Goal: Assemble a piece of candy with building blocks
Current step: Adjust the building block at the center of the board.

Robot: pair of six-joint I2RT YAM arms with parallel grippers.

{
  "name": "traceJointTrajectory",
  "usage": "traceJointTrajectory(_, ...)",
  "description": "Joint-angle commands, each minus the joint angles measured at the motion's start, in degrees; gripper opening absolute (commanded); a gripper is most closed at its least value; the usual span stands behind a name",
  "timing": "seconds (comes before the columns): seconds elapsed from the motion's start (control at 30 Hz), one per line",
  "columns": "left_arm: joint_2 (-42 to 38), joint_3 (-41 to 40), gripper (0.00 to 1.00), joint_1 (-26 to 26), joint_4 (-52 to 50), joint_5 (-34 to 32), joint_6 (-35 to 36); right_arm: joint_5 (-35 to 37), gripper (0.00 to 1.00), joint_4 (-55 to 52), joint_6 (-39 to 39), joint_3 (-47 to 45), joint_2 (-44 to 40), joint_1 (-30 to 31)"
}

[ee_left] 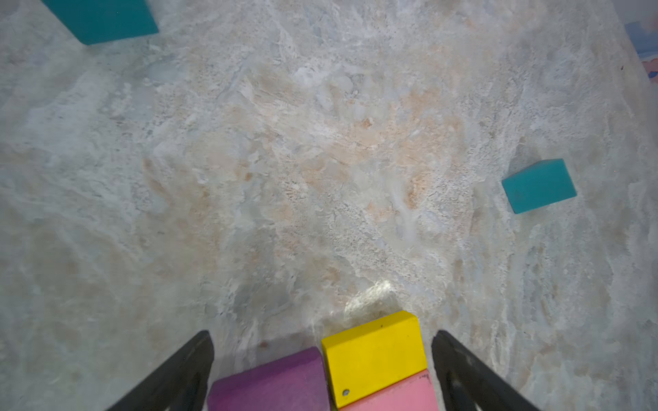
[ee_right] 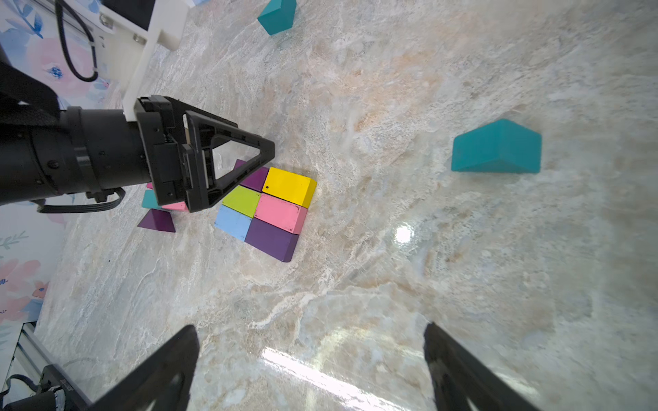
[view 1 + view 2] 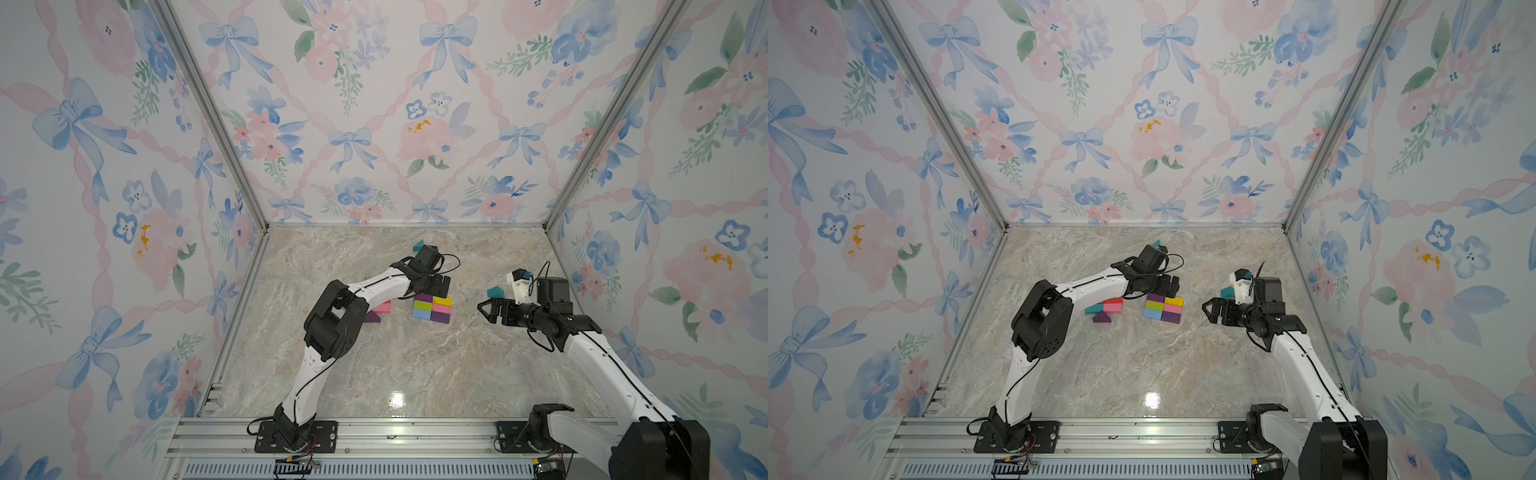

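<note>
Blocks (image 3: 431, 308) in grid; L claw (image 1: 322, 336), R claw (image 2: 310, 326) both spread wide.

Marble tabletop (image 3: 374, 365) — six-brick colored grid (image 3: 431, 308) mid-table, pink-teal-purple cluster (image 3: 1112, 306) just beside it, one teal prism (image 3: 495, 291) rightward, another teal prism (image 3: 418, 245) farther back.

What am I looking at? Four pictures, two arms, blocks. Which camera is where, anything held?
Two robot arms at a marble-look table in a wallpapered box. The two top views come from one overhead camera pair; the other two from a camera on each wrist. On the table: six coloured blocks pushed into a flat rectangle, a teal wedge beside the right arm, a second wedge at the back, a pile by the left arm. The left gripper is open above the rectangle's edge, the right gripper open over bare table. Nothing is held.
</note>
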Motion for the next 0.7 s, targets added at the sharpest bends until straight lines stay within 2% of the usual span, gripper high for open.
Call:
traceJointTrajectory(0.0, -3.7, -5.4, 0.98, 0.6, 4.4, -0.4, -2.5, 0.1, 0.99, 3.1, 3.0, -0.8, -0.4, -0.4)
traceJointTrajectory(0.13, -8.4, -16.7, 0.98, 3.4, 19.0, 4.7, -9.8, -0.9, 0.99, 8.6, 7.5, -3.6, -0.6, 0.5)
traceJointTrajectory(0.27, -10.8, -24.6, 0.98, 3.8, 29.1, 5.0, -14.3, -0.3, 0.99, 10.1, 9.2, -4.8, -1.3, 1.3)
traceJointTrajectory(0.4, -13.0, -33.8, 0.98, 3.9, 41.0, 2.7, -20.0, 0.3, 0.99, 10.4, 9.5, -5.2, -2.0, 1.5)
traceJointTrajectory(0.53, -13.0, -38.8, 0.98, 3.4, 49.1, 1.8, -23.9, 0.4, 0.99, 10.2, 9.3, -5.0, -1.8, 1.5)
traceJointTrajectory(0.67, -11.6, -40.2, 0.98, 2.8, 53.7, 1.3, -26.3, 0.4, 0.99, 10.0, 8.8, -4.9, -1.9, 1.6)
